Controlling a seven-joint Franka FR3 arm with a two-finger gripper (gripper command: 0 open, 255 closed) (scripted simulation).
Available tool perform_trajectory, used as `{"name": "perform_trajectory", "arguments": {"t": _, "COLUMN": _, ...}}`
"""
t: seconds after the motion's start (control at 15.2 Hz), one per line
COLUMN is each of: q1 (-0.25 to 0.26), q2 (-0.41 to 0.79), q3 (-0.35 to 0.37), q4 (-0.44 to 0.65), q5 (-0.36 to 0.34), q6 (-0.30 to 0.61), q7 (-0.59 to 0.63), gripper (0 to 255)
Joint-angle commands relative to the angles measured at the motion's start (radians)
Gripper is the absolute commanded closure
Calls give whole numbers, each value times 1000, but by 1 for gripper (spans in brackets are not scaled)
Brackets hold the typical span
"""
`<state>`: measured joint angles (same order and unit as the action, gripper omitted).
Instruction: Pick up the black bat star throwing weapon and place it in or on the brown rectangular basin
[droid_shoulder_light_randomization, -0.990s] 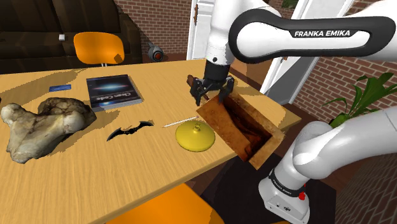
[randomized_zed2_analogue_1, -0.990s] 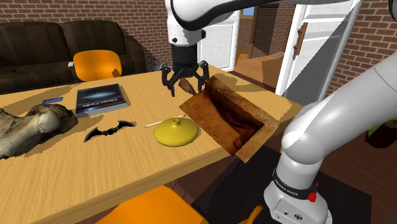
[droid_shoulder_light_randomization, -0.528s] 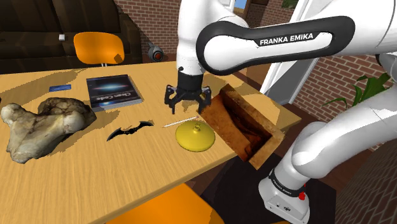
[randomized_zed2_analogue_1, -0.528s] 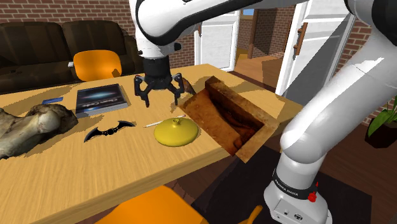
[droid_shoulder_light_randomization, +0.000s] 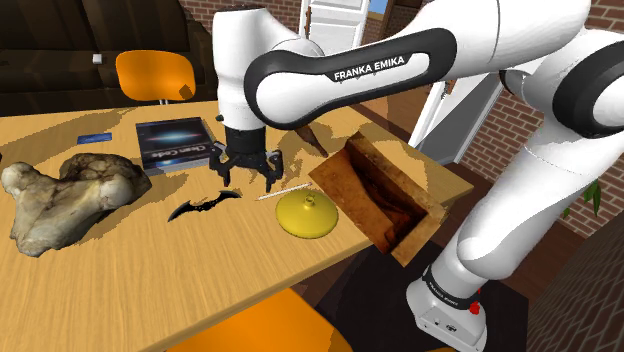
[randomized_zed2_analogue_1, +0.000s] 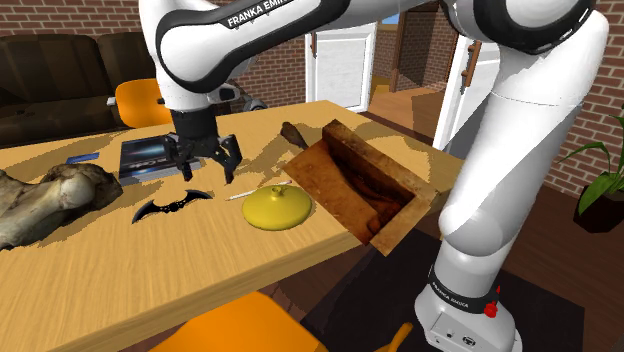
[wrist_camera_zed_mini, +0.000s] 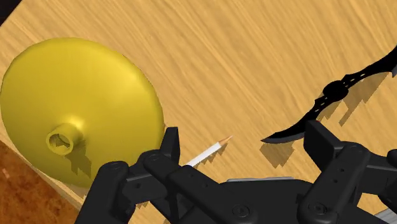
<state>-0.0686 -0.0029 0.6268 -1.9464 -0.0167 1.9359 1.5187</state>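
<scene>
Farthest from the gripper on the shoulder view's left, a large pale bone-shaped lump lies on the wooden table. A small blue card sits beyond it. Nearer the gripper, and behind it toward the sofa, lies a dark book with a blue cover. The black bat star lies flat on the table, just beside the gripper on its left and a little toward the camera, and nothing touches it. The gripper hangs low over the table, pointing down, with its black fingers spread apart and nothing between them. In the wrist view the gripper shows the same wide gap. One wing tip of the bat star reaches into that gap, and the rest runs out past one finger. A thin white stick lies just to the gripper's right. The yellow dome-shaped lid with a small knob comes next, near but apart from the gripper. Right beside the lid, the brown rectangular basin lies tilted at the table's right edge.
</scene>
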Motion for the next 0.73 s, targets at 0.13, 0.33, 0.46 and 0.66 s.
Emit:
{"name": "perform_trajectory", "arguments": {"t": 0.13, "q1": 46, "q2": 202, "q3": 14, "q4": 167, "q5": -118, "q6": -7, "q7": 215, "gripper": 0}}
{"name": "perform_trajectory", "arguments": {"t": 0.33, "q1": 106, "q2": 346, "q3": -8, "q4": 313, "q5": -193, "q6": -33, "q7": 342, "gripper": 0}}
{"name": "perform_trajectory", "arguments": {"t": 0.46, "q1": 132, "q2": 395, "q3": -23, "q4": 369, "q5": -213, "q6": -46, "q7": 380, "gripper": 0}}
{"name": "perform_trajectory", "arguments": {"t": 0.66, "q1": 132, "q2": 404, "q3": -27, "q4": 340, "q5": -220, "q6": -9, "q7": 385, "gripper": 0}}
